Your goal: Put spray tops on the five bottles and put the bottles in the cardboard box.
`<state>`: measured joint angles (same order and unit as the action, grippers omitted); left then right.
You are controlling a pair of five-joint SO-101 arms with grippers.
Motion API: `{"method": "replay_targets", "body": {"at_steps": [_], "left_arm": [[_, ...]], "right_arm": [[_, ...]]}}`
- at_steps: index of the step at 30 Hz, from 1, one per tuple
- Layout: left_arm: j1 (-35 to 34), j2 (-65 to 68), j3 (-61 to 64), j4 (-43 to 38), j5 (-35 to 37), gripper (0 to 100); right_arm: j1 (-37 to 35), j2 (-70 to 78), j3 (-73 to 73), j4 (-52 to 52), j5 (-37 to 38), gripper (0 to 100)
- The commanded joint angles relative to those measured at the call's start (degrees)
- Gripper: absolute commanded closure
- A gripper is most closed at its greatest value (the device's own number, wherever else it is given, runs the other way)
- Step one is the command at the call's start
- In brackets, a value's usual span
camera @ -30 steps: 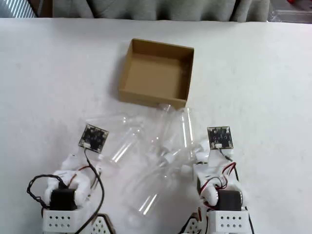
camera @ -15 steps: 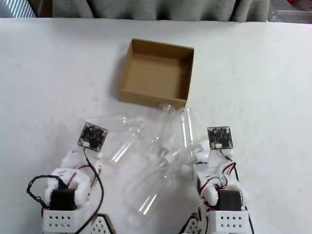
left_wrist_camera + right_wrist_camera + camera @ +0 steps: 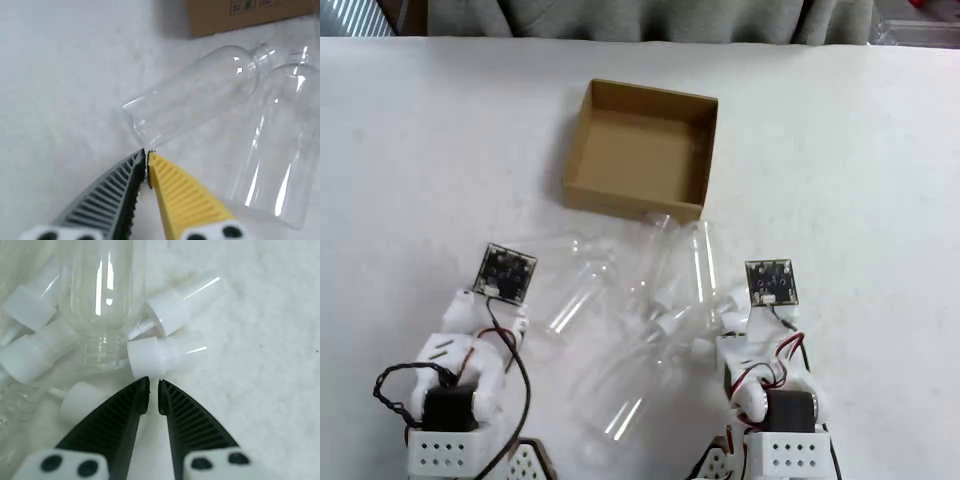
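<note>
L claw [image 3: 146, 156] closed | R claw [image 3: 153, 385] closed, hairline gap | both low

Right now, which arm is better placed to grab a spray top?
Right: the right gripper points at the nearest spray top just ahead; the left gripper faces a bottle base instead.

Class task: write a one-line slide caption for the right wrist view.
Right gripper beside loose white spray tops and an uncapped clear bottle lying on the table.
</note>
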<state>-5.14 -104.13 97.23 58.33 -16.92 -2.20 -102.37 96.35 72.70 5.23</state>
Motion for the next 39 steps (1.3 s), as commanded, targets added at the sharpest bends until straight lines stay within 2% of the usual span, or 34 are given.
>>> {"method": "replay_targets", "body": {"at_steps": [1,3,6,11,15,19,22,30,39], "left_arm": [[-0.04,-0.84,-0.44,0.53,-0.62,98],[-0.4,-0.84,-1.32,3.08,-0.62,98],[-0.48,-0.84,-1.58,4.04,-0.7,98],[-2.59,-0.84,-1.41,3.78,-0.7,98],[-4.53,-0.84,-1.49,3.78,-0.7,98],[-4.79,-0.84,-1.49,3.78,-0.7,98],[-4.79,-0.84,-1.49,3.78,-0.7,98],[-4.79,-0.84,-1.49,3.78,-0.7,98],[-4.79,-0.84,-1.49,3.78,-0.7,98]], "right_arm": [[0.84,-1.01,-0.26,0.22,0.44,98.1],[4.26,-1.01,-2.64,0.31,0.44,98.1],[13.05,-1.01,-3.52,-2.07,1.14,98.1],[14.29,-1.01,-1.14,-5.58,20.57,98.1],[14.46,-1.01,-1.49,-7.43,24.44,98.1],[14.37,-1.01,-4.13,-9.19,39.38,98.1],[14.11,-0.92,-6.95,-9.01,44.66,98.1],[13.49,1.54,-14.07,-9.01,46.24,98.1],[7.6,32.13,-25.14,-8.92,45.89,98.1]]}}
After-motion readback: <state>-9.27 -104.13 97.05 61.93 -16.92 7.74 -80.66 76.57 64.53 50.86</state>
